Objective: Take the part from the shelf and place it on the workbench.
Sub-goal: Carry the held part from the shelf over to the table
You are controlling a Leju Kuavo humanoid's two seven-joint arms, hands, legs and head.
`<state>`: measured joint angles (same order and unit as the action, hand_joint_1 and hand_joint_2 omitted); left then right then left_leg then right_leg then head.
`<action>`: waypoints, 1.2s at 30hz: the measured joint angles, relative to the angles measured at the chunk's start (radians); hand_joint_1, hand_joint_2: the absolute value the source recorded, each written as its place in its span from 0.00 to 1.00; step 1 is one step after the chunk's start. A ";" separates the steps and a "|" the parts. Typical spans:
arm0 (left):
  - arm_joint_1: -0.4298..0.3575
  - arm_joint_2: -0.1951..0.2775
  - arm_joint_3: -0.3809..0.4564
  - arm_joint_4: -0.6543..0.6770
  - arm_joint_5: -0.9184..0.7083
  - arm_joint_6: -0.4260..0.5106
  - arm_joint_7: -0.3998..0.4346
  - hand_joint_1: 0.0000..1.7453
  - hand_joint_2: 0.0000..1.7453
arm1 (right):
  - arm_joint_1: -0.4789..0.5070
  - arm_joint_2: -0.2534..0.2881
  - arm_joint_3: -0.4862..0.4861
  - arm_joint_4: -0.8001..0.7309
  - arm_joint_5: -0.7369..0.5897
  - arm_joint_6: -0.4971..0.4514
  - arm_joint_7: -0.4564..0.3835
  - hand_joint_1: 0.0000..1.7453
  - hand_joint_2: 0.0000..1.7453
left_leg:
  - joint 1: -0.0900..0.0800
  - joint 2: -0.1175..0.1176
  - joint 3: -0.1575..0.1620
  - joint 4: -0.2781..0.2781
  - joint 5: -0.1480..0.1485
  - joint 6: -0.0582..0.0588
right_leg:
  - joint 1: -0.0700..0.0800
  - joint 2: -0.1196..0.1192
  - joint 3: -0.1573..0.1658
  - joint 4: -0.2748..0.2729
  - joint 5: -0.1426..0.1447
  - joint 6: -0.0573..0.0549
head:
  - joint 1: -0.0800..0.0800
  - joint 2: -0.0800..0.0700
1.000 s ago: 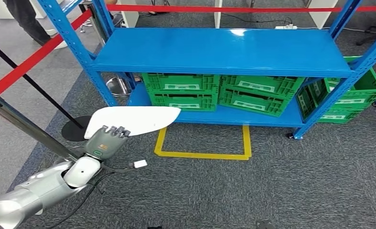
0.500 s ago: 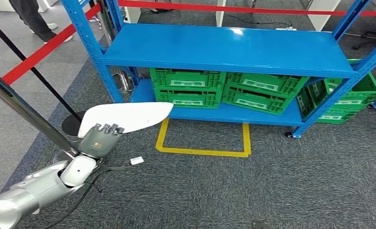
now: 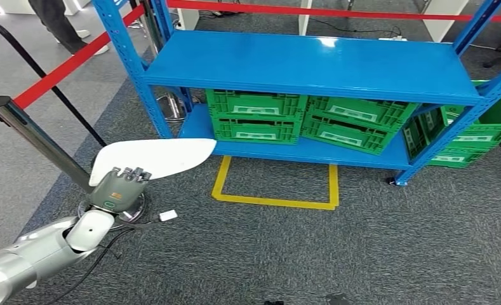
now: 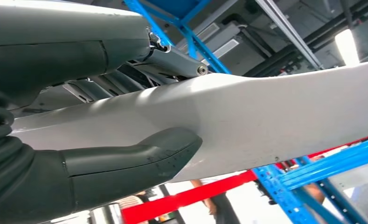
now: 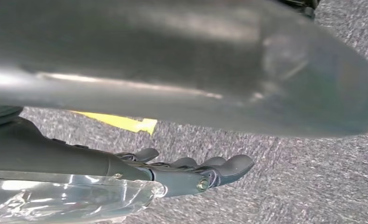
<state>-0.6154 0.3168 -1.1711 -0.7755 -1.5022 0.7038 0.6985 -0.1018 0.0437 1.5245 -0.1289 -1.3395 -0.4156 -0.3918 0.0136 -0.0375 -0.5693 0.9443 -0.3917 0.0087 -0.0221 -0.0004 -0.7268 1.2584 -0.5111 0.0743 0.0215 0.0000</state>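
The part (image 3: 159, 157) is a flat white leaf-shaped panel, held level above the grey carpet at the lower left of the head view. My left hand (image 3: 120, 187) grips its near end from below, fingers curled over the edge. In the left wrist view the thumb (image 4: 140, 158) presses against the panel (image 4: 275, 116). My right hand (image 5: 205, 172) hangs over the carpet with its fingers stretched out and nothing in them. The blue shelf (image 3: 311, 60) stands ahead with a bare top board.
Green crates (image 3: 257, 117) fill the lower shelf, and more (image 3: 470, 136) sit at the right. A yellow tape square (image 3: 276, 202) marks the floor. A stanchion post (image 3: 32, 136) with a red belt (image 3: 70, 60) stands close on the left. A person's legs (image 3: 60, 22) show at the far left.
The whole view has shifted, so the camera has turned left and the shelf slides right. My left hand keeps its hold on the panel, now nearer the stanchion.
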 joint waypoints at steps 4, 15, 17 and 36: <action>0.001 0.013 0.000 -0.008 0.000 0.000 0.000 1.00 1.00 | -0.002 0.006 0.004 -0.001 0.000 -0.003 0.000 0.00 0.00 | 0.021 -0.045 -0.020 0.030 -0.005 -0.041 | -0.024 0.062 0.138 -0.219 0.059 0.018 | 0.005 0.000; -0.007 0.033 -0.010 -0.013 0.000 0.000 0.001 1.00 1.00 | -0.001 0.012 0.010 -0.002 -0.001 -0.004 0.000 0.00 0.00 | 0.010 0.026 -0.168 0.325 -0.127 -0.054 | 0.002 -0.041 0.119 -0.213 0.064 -0.058 | -0.016 0.000; -0.009 0.036 -0.012 -0.013 0.000 0.000 0.001 1.00 1.00 | -0.002 0.012 0.011 -0.002 -0.001 -0.004 0.000 0.00 0.00 | 0.001 0.049 -0.103 0.220 -0.073 -0.040 | 0.007 -0.066 0.119 -0.213 0.065 -0.058 | -0.016 0.000; -0.017 0.051 -0.018 -0.018 0.000 0.000 0.001 1.00 1.00 | -0.003 0.012 0.011 -0.002 -0.005 0.002 -0.004 0.00 0.00 | -0.011 -0.090 -0.051 0.054 0.000 -0.018 | 0.007 0.088 0.136 -0.214 0.049 -0.042 | -0.014 0.000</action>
<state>-0.6326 0.3677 -1.1887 -0.7935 -1.5023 0.7038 0.6996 -0.1043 0.0557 1.5354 -0.1308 -1.3448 -0.4134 -0.3954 0.0022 -0.1278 -0.6201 0.9987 -0.3915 -0.0097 -0.0148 0.0881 -0.5910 1.0449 -0.4621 0.0324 0.0078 0.0000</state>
